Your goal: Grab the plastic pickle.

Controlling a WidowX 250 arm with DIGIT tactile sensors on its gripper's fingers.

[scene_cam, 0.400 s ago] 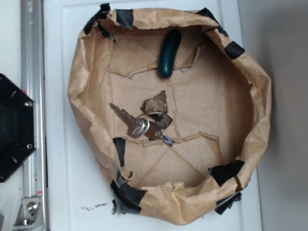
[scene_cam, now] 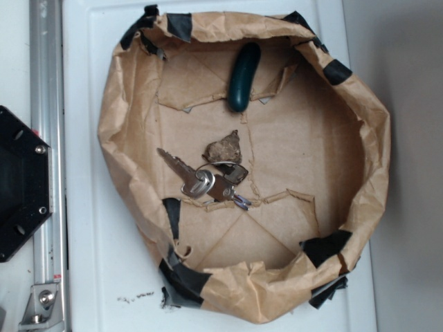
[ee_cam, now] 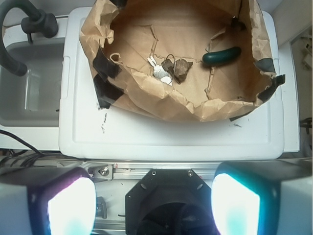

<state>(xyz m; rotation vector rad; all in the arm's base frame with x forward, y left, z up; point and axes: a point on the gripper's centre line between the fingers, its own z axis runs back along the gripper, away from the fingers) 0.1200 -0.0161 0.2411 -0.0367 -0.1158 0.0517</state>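
- At the bottom of the wrist view we see the gripper point(ee_cam: 154, 205), its two glowing fingers point(ee_cam: 71, 205) set wide apart, released and holding nothing.
- Beyond it lies a white lid point(ee_cam: 166, 137) carrying a brown paper bowl point(scene_cam: 124, 104) patched with black tape.
- At the bowl's centre, silver keys point(scene_cam: 204, 183) touch a rough brown lump point(scene_cam: 223, 147).
- Farthest off, the plastic pickle point(scene_cam: 243, 76) rests against the bowl's wall, top centre of the exterior frame, well apart from the keys.
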